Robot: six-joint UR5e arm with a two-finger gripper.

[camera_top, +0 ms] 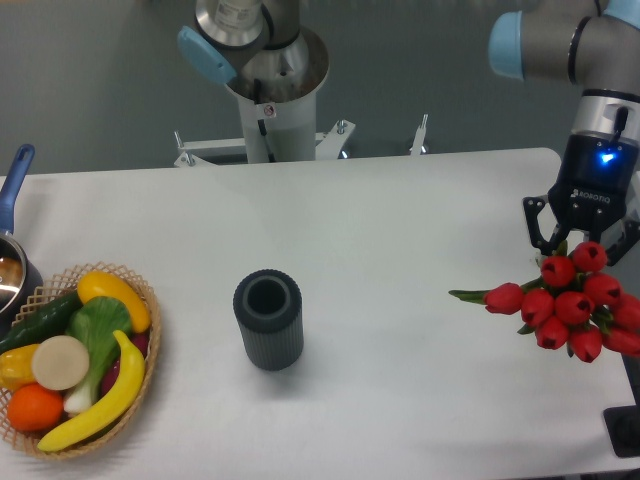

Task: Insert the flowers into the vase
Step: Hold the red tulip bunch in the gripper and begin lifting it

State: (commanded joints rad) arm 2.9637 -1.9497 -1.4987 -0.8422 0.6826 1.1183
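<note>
The flowers (570, 302), a bunch of red tulip buds with green leaves, are at the table's right edge, with one bud and a leaf tip pointing left. My gripper (583, 240) is at the back of the bunch. Its dark fingers (537, 226) are on either side of the topmost buds. The fingertips are partly hidden behind the buds, and I cannot tell whether they touch the flowers or hold them. The vase (268, 318), a dark grey ribbed cylinder, stands upright near the table's middle with its round mouth open, far left of the gripper.
A wicker basket (140, 352) of fruit and vegetables sits at the front left. A blue-handled metal pot (14, 262) is at the left edge behind it. The arm's base (270, 95) stands behind the table's far edge. A dark object (625, 432) sits past the right front corner.
</note>
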